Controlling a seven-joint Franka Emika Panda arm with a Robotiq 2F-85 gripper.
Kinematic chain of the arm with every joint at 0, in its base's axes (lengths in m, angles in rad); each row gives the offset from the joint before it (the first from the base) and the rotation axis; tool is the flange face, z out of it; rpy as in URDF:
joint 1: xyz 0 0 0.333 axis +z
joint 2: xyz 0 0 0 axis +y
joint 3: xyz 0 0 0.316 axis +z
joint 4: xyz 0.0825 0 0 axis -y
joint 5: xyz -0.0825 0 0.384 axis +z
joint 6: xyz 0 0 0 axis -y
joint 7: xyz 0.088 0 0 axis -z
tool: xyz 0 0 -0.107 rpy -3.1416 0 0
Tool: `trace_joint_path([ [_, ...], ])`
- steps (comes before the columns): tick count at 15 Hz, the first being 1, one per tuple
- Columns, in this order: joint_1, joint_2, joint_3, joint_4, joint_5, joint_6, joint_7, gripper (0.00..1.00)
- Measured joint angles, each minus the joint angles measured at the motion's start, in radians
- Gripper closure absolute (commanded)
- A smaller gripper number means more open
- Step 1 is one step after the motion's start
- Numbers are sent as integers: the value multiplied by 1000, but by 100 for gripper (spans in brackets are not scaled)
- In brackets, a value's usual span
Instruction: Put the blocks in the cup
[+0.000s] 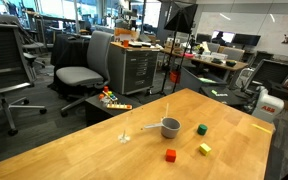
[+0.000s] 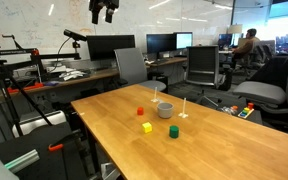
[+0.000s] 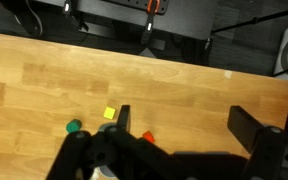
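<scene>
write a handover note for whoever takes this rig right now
End effector: open, empty, raised high above the wooden table.
Blocks: small red cube, small yellow cube and small green cylinder all lie loose on the table, apart from each other and outside the cup.
Cup: squat grey metallic cup with a straight side handle stands upright, beside two thin upright sticks.
Done: nothing yet.
Left: pick up each of the three blocks and drop it in the cup.
</scene>
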Motion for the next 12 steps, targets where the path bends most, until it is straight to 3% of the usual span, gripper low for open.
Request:
trace_joint_path([
  [8, 0, 2, 0, -4, -7, 1, -1, 0],
  [12, -7, 28, 0, -28, -91, 22, 0, 0],
])
